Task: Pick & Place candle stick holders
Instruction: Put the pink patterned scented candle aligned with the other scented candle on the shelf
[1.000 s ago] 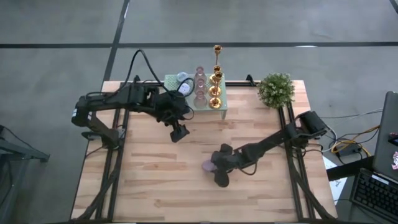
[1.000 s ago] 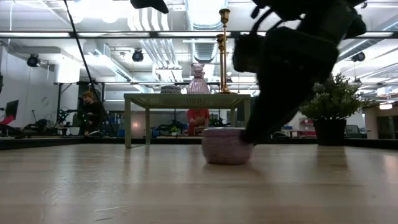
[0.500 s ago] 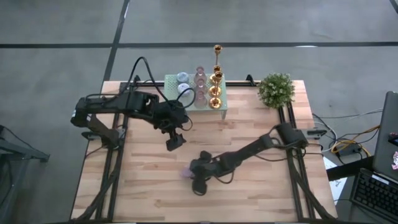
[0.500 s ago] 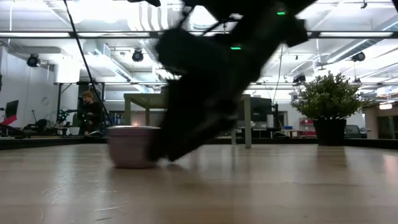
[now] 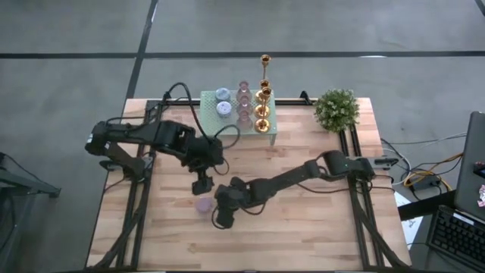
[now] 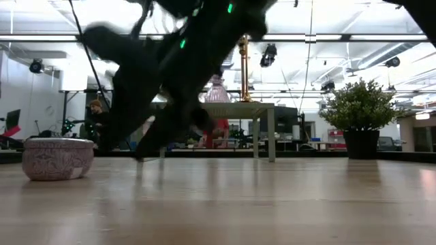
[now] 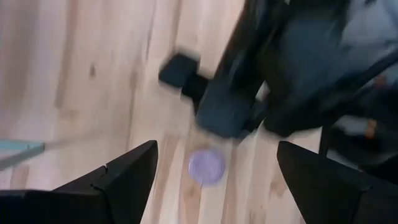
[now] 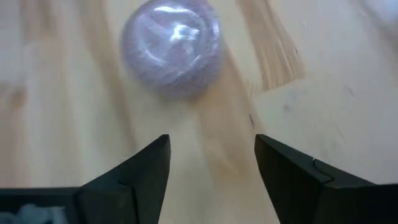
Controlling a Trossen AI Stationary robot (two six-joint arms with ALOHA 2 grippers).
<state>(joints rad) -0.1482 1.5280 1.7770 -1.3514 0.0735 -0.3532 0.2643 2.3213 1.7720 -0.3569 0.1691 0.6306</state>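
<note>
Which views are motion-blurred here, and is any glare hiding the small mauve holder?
Low view: the arms are smeared dark streaks against bright ceiling lights, while the mauve holder stays sharp. Left wrist view: the right arm and table are blurred. Right wrist view: soft, with a highlight on the holder's top. High view: sharp, even light.

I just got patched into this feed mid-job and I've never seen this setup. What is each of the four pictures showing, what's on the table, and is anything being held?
Two dark robot arms work at a wooden table. One picture looks straight down from above, one sits at table-top height, and two come from cameras on the arms' wrists. A pale green rack at the back carries gold candlesticks and small pastel holders, beside a potted plant. One mauve holder stands alone on the wood. The left gripper and the right gripper are both near it, both open. Nothing is held.
</note>
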